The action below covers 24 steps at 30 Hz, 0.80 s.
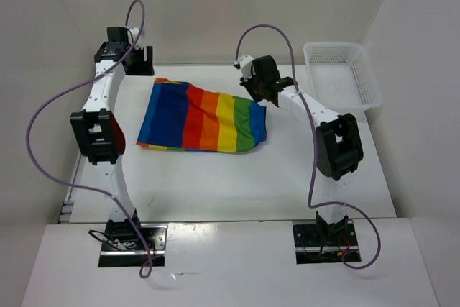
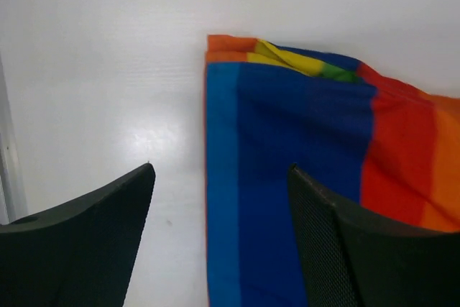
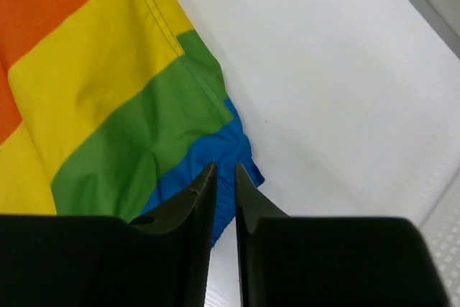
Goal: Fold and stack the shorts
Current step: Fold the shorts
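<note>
- Shorts [image 1: 203,117] lie folded flat on tabletop [image 1: 215,185];
- left end effector [image 2: 221,172] released, jaws wide over blue edge;
- right end effector [image 3: 225,169] clenched to a slit above blue corner.

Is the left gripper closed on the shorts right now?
No: the left wrist view shows the left gripper wide open and empty, the shorts lying loose on the table beneath it.

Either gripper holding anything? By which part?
Left gripper open, holding nothing. Right gripper nearly closed at the shorts' blue hem corner; it pinches no cloth.
</note>
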Available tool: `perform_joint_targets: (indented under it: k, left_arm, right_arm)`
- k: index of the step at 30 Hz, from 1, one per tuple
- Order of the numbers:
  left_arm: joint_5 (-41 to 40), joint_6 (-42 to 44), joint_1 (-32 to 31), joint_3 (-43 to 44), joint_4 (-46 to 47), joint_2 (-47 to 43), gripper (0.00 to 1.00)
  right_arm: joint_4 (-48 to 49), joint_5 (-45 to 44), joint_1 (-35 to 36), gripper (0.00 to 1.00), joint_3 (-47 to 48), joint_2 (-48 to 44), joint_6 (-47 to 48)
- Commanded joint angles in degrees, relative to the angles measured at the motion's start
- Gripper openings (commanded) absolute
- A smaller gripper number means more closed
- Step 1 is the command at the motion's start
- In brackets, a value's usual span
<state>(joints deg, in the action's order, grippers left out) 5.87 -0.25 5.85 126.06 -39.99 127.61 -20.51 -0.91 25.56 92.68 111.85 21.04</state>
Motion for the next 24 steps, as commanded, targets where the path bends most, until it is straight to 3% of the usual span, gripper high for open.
perform_joint_targets:
  k: [1,5,8,14,18,19,22,24]
  left_arm:
    - [2.7,0.3,-4.1,-16.2,1.1,-10.4,0.8]
    - [1.2,0.3,-8.1,-33.2,1.7,-15.1,0.72]
    - [1.5,0.3,-10.3,-42.3,4.1,-16.4,0.72]
    - [-5.0,0.3,-11.1,-49.7,8.3,-13.9,0.72]
    - [-12.0,0.3,-11.1,-53.5,9.0,-11.1,0.72]
    - [-13.3,0.3,-11.1,-54.1,9.0,-10.5,0.71]
    - [-13.3,0.3,-11.1,-56.8,9.0,-11.1,0.71]
    - [-13.3,0.3,-11.1,-58.8,9.0,-11.7,0.71]
  right_arm:
    - [-1.9,5.9,-1.3,0.19,-3.8,-2.3,0.8]
    - [-1.9,10.1,-2.8,0.19,-0.9,3.5,-0.7]
    - [-2.5,11.4,-3.5,0.17,4.0,9.3,0.0]
    - [-2.5,9.1,-3.5,0.11,6.3,15.8,0.6]
    - [1.6,0.4,-4.0,0.06,6.3,19.2,-2.7]
    - [3.1,-6.1,-4.0,0.06,6.9,19.8,-4.1]
    - [7.7,-16.8,-4.0,0.06,11.9,22.6,-6.0]
    - [8.3,-19.4,-4.0,0.05,16.3,24.9,-6.8]
